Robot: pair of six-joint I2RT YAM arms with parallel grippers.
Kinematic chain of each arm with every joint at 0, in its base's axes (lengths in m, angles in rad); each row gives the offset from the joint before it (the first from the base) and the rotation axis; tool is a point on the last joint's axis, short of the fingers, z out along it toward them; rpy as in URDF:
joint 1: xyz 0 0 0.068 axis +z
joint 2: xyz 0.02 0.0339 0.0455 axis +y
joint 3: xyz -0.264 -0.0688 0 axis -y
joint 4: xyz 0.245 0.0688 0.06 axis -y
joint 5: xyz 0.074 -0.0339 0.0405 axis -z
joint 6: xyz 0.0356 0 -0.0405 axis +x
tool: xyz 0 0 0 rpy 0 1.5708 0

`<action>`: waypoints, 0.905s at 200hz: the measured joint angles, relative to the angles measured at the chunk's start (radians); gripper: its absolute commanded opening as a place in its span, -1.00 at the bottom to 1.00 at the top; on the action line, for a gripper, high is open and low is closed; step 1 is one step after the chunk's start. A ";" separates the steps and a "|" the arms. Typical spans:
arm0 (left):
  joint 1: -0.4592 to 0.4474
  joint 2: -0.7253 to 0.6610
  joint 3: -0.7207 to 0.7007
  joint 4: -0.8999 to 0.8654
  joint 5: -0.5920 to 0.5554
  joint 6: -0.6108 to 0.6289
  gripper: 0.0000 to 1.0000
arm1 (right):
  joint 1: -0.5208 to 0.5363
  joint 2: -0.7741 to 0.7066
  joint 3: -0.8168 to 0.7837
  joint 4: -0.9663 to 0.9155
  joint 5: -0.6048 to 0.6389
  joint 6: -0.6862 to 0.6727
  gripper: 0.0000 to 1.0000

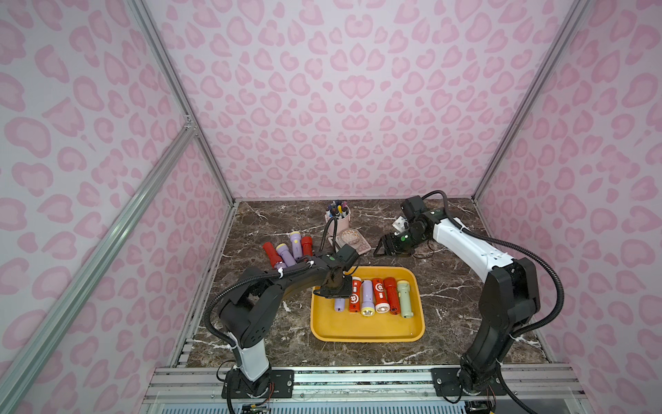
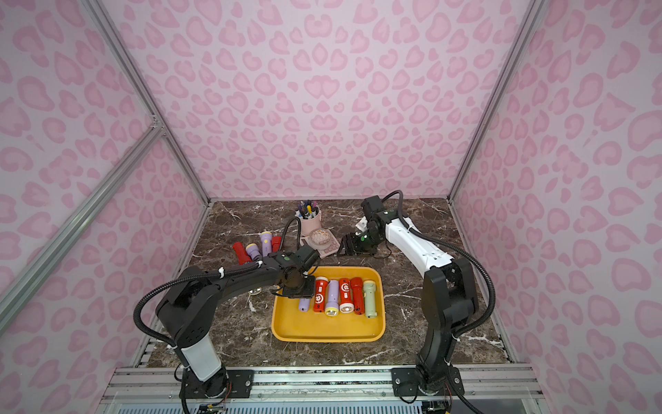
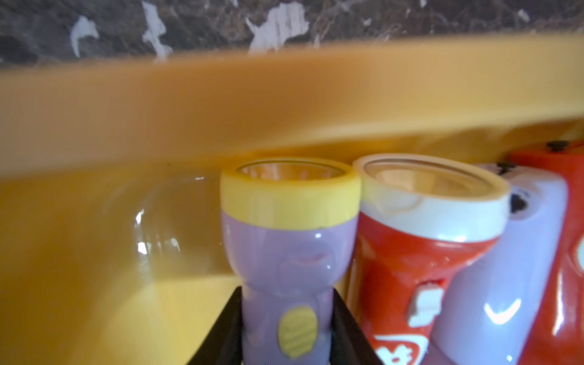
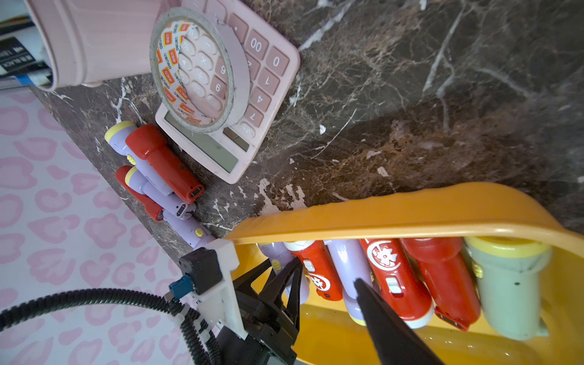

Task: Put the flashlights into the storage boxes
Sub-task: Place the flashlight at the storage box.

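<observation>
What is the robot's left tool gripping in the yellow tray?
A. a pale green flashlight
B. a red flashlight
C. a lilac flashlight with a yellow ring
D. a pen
C: the left wrist view shows the left tool shut on the lilac flashlight, one black finger on each side of its handle, just inside the rim of the yellow tray.

Both top views: bright, even overhead light, soft shadows on the counter; wide-angle bends the frame bars at the edges. Left wrist view: tray rim motion-blurred, lilac flashlight soft, glare spots on tray floor. Right wrist view sharper, w/ highlights on glossy plastic.
</observation>
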 measured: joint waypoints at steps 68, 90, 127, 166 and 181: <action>0.000 0.001 0.061 -0.016 -0.007 0.027 0.30 | -0.006 -0.001 0.006 -0.001 0.000 0.006 0.29; 0.000 -0.010 0.090 -0.037 -0.011 0.043 0.34 | -0.006 -0.001 0.022 -0.001 0.000 0.006 0.29; 0.001 -0.067 0.143 -0.091 -0.049 0.074 0.41 | 0.004 0.006 0.063 -0.006 0.000 0.006 0.30; 0.045 -0.114 0.196 -0.147 -0.081 0.114 0.45 | 0.049 0.031 0.112 -0.008 0.009 0.015 0.30; 0.104 -0.128 0.208 -0.154 -0.088 0.145 0.46 | 0.079 0.047 0.150 -0.012 0.036 0.015 0.30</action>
